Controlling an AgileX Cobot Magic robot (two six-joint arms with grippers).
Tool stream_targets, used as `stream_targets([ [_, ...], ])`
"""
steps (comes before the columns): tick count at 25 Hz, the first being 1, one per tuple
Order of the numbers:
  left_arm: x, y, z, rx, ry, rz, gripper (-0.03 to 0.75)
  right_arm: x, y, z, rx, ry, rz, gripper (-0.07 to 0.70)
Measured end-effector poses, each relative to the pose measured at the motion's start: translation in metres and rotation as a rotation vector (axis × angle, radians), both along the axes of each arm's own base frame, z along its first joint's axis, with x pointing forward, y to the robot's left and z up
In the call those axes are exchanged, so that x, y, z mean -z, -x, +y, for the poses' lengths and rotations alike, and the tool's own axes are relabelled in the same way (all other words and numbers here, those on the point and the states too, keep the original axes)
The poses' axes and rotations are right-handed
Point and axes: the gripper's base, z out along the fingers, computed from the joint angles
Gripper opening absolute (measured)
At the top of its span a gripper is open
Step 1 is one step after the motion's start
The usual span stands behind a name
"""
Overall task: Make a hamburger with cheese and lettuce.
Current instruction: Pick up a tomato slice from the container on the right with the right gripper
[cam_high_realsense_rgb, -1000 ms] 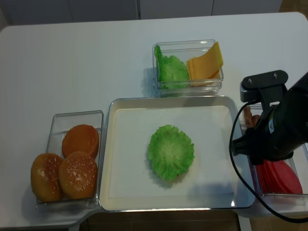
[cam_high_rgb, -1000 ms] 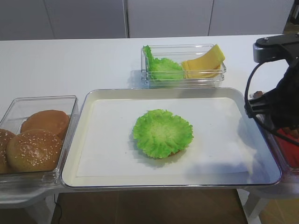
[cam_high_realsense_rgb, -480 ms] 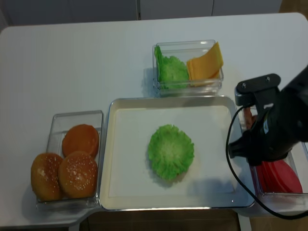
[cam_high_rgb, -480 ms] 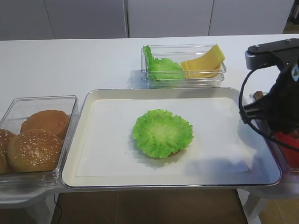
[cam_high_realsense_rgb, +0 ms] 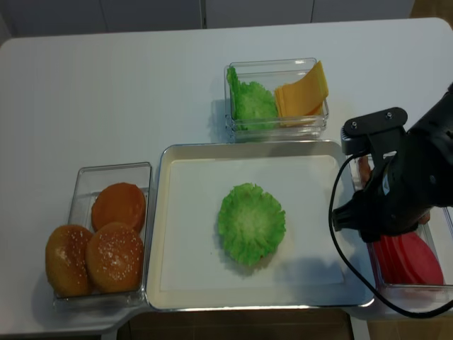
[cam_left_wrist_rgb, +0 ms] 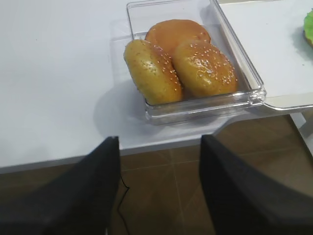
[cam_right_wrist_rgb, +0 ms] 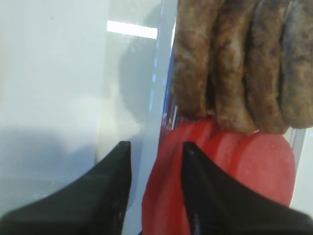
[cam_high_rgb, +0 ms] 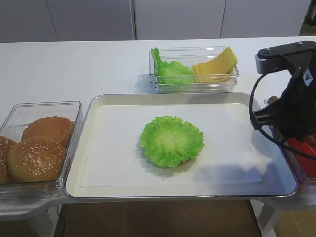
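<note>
Steel tray (cam_high_rgb: 89, 148) fills the middle of my view, and the hamburger (cam_high_rgb: 172, 140) sits at its centre, lettuce on top. Behind the tray, a clear bin (cam_high_rgb: 193, 85) holds spare lettuce (cam_high_rgb: 169, 70) beside the cheese (cam_high_rgb: 215, 65). My right gripper (cam_right_wrist_rgb: 155, 161) hangs over the tray edge and the red slices (cam_right_wrist_rgb: 230, 176), fingers slightly parted, holding nothing. My left gripper (cam_left_wrist_rgb: 157, 161) is part open, empty, near the buns (cam_left_wrist_rgb: 181, 66).
</note>
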Motion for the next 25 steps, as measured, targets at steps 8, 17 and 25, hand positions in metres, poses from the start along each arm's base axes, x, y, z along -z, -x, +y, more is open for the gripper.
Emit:
stream_targets([
  [8, 0.0, 0.0, 0.0, 0.0, 0.0, 0.0, 0.387, 0.001, -0.0007, -0.0011, -0.006, 0.018, 0.001, 0.198],
  [17, 0.0, 0.0, 0.0, 0.0, 0.0, 0.0, 0.387, 0.0013, -0.0005, -0.0017, 0.002, 0.027, 0.006, 0.13],
  [25, 0.0, 0.0, 0.0, 0.0, 0.0, 0.0, 0.387, 0.001, -0.0001, -0.0026, 0.004, 0.037, 0.013, 0.062],
])
